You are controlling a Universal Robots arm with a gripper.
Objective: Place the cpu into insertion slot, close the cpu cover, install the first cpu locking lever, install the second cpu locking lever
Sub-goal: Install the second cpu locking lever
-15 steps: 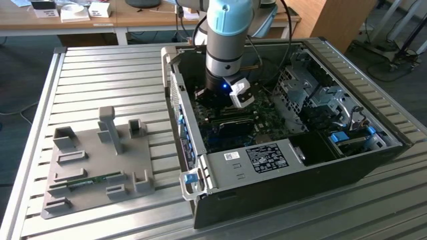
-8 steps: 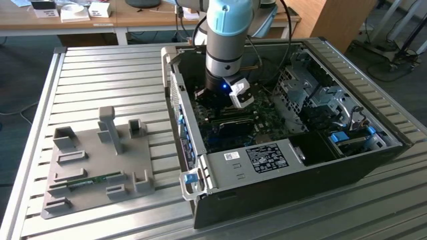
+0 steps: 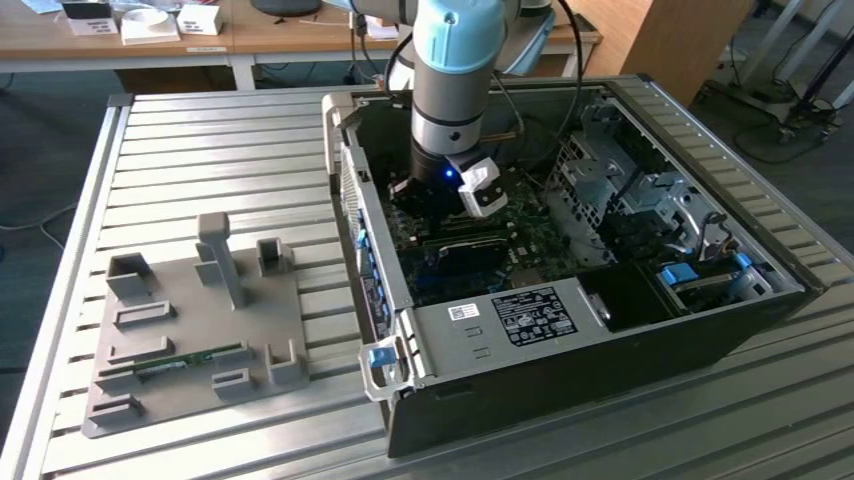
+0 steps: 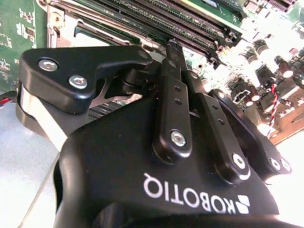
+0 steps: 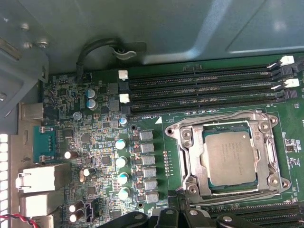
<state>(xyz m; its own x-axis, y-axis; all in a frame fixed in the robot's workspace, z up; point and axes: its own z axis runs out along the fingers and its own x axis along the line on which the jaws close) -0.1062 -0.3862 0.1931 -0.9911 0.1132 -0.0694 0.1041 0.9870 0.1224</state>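
In the first wrist view the cpu [image 5: 230,156], a silvery-grey square chip, lies flat in the insertion slot [image 5: 227,194] on the green motherboard. The cpu cover [image 5: 191,159], a silvery frame with a square window, lies down around the chip. Thin wire levers [image 5: 218,118] run along the socket's edges; whether they are latched I cannot tell. My black gripper [image 5: 185,216] sits just off the socket's edge, beside the chip. In the second wrist view the gripper [image 4: 172,50] looks shut with nothing visibly between the fingers, its tip close to the board by the long memory slots [image 4: 190,28]. In the exterior view the gripper [image 3: 424,205] reaches down inside the open computer case.
The case walls [image 3: 350,200] stand close around the arm. Long black memory slots [image 5: 199,88] run beside the socket, and capacitors [image 5: 121,161] and rear ports [image 5: 40,178] lie further along the board. On the exterior view's left a grey fixture plate [image 3: 200,330] rests on the slatted table.
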